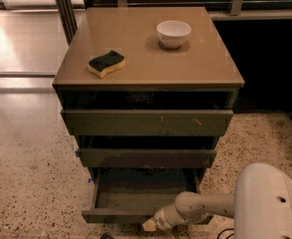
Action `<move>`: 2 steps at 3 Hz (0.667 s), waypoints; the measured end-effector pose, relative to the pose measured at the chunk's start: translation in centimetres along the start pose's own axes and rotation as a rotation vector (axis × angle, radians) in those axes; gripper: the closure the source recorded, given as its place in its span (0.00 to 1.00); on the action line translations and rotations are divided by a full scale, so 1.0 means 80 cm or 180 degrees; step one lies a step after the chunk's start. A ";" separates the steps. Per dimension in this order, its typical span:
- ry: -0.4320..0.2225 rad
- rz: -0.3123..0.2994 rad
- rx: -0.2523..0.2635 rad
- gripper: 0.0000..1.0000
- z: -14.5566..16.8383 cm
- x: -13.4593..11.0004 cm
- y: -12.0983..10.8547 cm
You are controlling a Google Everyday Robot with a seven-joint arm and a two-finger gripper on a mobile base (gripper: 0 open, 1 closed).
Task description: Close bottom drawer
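So, the bottom drawer (pixel 116 216) sits pulled out from the foot of the cabinet (pixel 146 68), low in the camera view, its shallow tray showing dark and hard to read inside. Its flat front runs along the lower edge of the view, and the right part of that front is covered by the arm (pixel 208 206). The gripper (pixel 150 225) is at the drawer front, near the middle, low and nearly cut off by the bottom edge. It is shut, but only a pale tip shows, so whether it touches the front or sits just beside it cannot be told. The white robot body (pixel 270 203) fills the lower right corner, cut off by the edges. Above, the middle drawer (pixel 145 158) and the top drawer (pixel 146 123) each stick out a little, with dark gaps over them where nothing can be made out. On the cabinet top, a white bowl (pixel 173 33) stands back right and a yellow-and-black sponge (pixel 106 63) lies front left, well apart. Speckled floor (pixel 31 183) surrounds the cabinet; behind right is black.
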State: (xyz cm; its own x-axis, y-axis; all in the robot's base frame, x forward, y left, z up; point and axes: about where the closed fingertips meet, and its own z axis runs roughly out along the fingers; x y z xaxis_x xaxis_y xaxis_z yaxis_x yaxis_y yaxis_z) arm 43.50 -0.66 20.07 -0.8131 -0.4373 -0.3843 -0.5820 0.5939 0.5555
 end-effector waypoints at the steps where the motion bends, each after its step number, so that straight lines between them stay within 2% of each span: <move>1: -0.0058 0.0021 0.0063 1.00 0.000 -0.013 -0.016; 2: -0.0145 0.0060 0.0202 1.00 -0.006 -0.033 -0.035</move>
State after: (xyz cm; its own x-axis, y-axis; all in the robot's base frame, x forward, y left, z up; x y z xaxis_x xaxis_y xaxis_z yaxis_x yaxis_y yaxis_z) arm 47.27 -1.47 19.88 -0.8229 -0.3952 -0.4083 -0.5651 0.6440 0.5156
